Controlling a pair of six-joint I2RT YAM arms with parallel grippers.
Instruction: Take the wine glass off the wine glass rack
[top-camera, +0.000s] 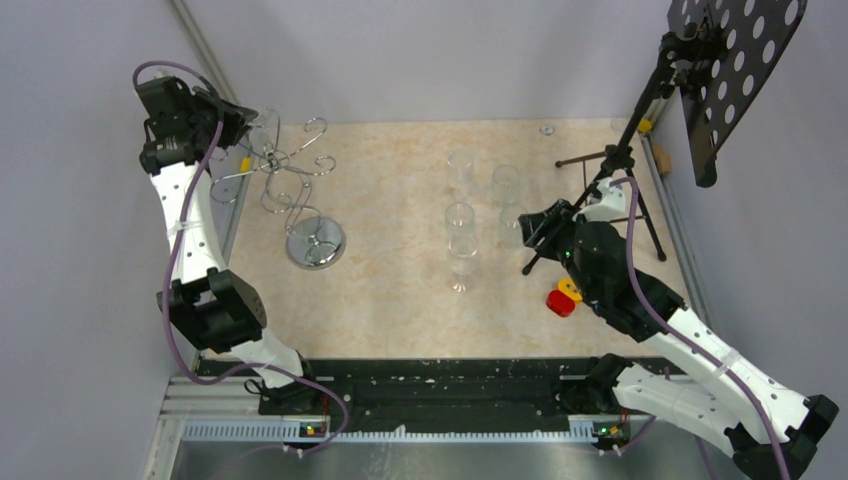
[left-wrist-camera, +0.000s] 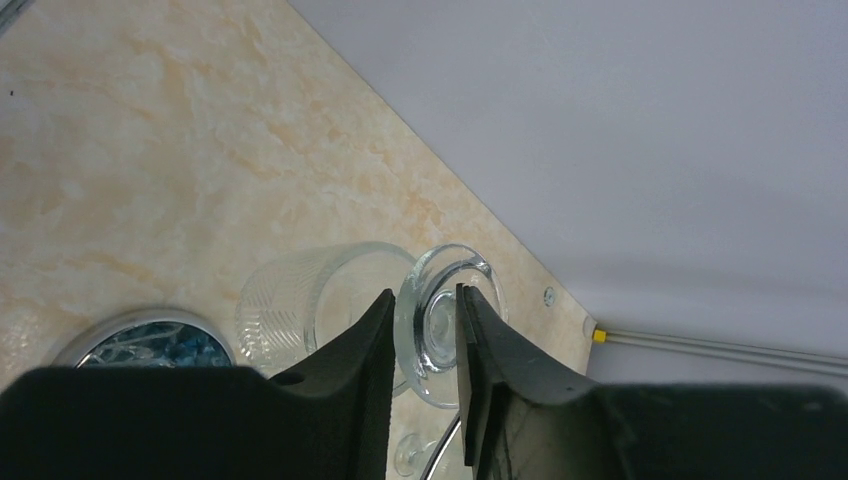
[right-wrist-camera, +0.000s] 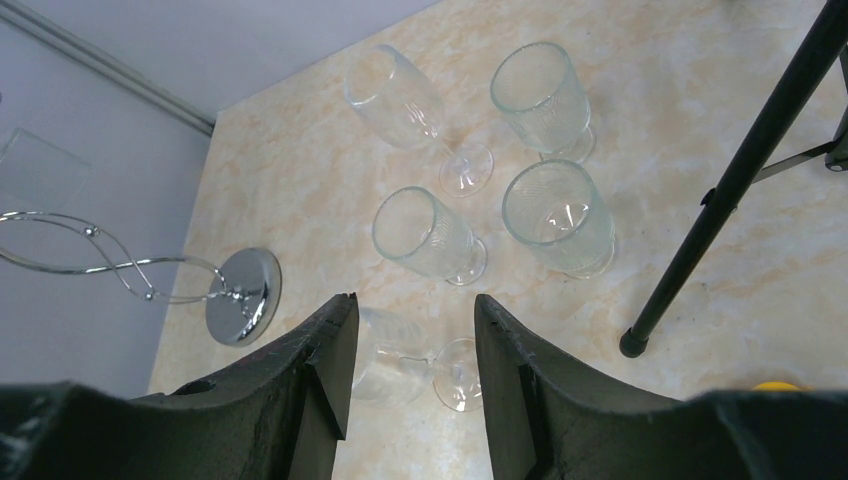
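The chrome wine glass rack (top-camera: 290, 175) stands at the table's left on its round mirrored base (top-camera: 315, 241). A clear ribbed wine glass (top-camera: 262, 128) is at the rack's far-left arm. My left gripper (top-camera: 235, 125) is high beside it. In the left wrist view the left gripper (left-wrist-camera: 425, 330) is closing on the round foot of the wine glass (left-wrist-camera: 300, 300), with the bowl pointing away and a rack wire (left-wrist-camera: 445, 450) just below. My right gripper (top-camera: 535, 225) is open and empty; in its wrist view (right-wrist-camera: 415, 340) it hangs over glasses on the table.
Several clear glasses (top-camera: 460, 220) stand mid-table. A black tripod music stand (top-camera: 620, 160) is at the right. A red and yellow block (top-camera: 563, 297) sits by the right arm. A grey wall runs behind the rack.
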